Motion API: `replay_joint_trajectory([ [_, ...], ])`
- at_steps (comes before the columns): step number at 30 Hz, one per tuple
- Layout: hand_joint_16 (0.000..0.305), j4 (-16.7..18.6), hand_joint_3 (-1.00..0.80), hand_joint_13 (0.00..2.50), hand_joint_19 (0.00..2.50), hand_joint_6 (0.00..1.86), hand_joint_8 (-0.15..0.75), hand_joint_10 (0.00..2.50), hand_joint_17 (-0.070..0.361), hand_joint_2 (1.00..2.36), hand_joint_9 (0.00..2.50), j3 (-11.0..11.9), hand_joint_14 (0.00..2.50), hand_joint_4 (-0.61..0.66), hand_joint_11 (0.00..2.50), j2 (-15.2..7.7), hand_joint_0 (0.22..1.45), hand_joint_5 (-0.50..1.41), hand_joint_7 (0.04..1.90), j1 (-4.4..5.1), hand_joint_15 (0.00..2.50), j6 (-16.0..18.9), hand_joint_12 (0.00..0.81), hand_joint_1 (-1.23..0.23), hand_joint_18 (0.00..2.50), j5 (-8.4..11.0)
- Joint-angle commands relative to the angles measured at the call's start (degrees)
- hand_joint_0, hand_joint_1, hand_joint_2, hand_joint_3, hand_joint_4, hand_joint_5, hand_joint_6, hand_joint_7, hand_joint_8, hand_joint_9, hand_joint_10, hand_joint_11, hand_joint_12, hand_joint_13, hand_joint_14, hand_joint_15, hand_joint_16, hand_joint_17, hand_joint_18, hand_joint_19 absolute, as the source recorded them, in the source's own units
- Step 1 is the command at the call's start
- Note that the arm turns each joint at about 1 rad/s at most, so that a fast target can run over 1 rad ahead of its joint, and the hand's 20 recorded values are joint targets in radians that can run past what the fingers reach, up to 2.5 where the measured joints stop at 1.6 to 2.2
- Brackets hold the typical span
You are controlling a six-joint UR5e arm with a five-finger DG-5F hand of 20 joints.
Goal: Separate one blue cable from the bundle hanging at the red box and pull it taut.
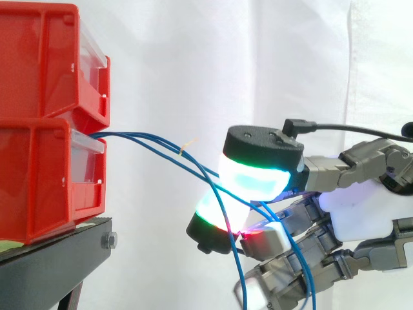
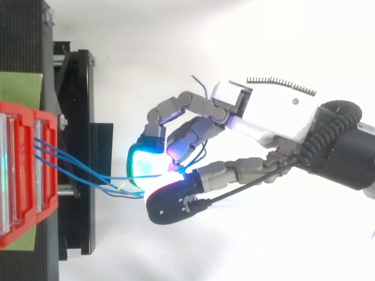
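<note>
Three thin blue cables (image 1: 148,140) leave the lower red bin (image 1: 39,184) and run rightward in a loose fan, converging at my hand (image 1: 358,213). In the top view the cables (image 2: 76,170) meet at two glowing fingertips (image 2: 143,161) that face each other. In the side view the upper pad (image 1: 258,174) glows cyan and green and the lower one sits just beneath it, with one cable pinched between them. Past the pinch the cables slope down in front of the other curled fingers. The stretch between bin and hand sags slightly. The hand (image 2: 275,114) is shut on one cable.
A second red bin (image 1: 45,58) is stacked on the lower one, both on a black stand (image 1: 55,258) at the left. A small tan tag (image 1: 187,147) sticks out of the cables. A white curtain hangs behind. The arm enters from the right.
</note>
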Motion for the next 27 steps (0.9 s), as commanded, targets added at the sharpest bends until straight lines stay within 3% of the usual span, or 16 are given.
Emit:
replay_joint_trajectory([
  [1,0.046,0.0,-0.5,0.5,0.38,0.92,0.163,0.02,0.103,1.0,0.92,0.1,0.01,-0.08,1.11,0.0,0.76,-0.22,0.99,-0.03,0.35,0.2,0.338,-0.9,0.5,-0.01],
  [10,0.046,-1.4,-0.5,0.42,0.34,0.92,0.167,0.02,0.104,1.0,0.87,0.0,0.01,-0.08,1.09,0.1,0.75,-0.22,1.02,-0.12,0.29,0.6,0.337,-0.92,0.44,-0.01],
  [20,0.047,-1.5,-0.5,0.43,0.37,0.92,0.183,0.02,0.106,1.0,0.91,0.1,0.01,-0.05,1.12,0.2,0.58,-0.21,1.0,-0.12,0.3,0.6,0.346,-0.96,0.41,-0.19],
  [23,0.049,-2.0,-0.5,0.44,0.39,0.92,0.199,0.02,0.11,1.0,0.95,0.0,0.01,-0.04,1.13,1.1,0.54,-0.19,1.02,-0.12,0.31,0.6,0.354,-0.92,0.42,-0.01],
  [25,0.051,-2.5,-0.5,0.47,0.4,0.91,0.209,0.02,0.115,1.0,0.98,0.0,0.01,-0.03,1.13,1.2,0.51,-0.18,1.02,-0.12,0.32,0.6,0.368,-0.81,0.43,-0.01],
  [27,0.05,-3.4,-0.5,0.49,0.41,0.9,0.204,0.02,0.112,1.0,1.0,0.0,0.01,-0.03,1.13,1.7,0.53,-0.17,1.04,-0.12,0.32,0.6,0.36,-0.76,0.43,-0.1],
])
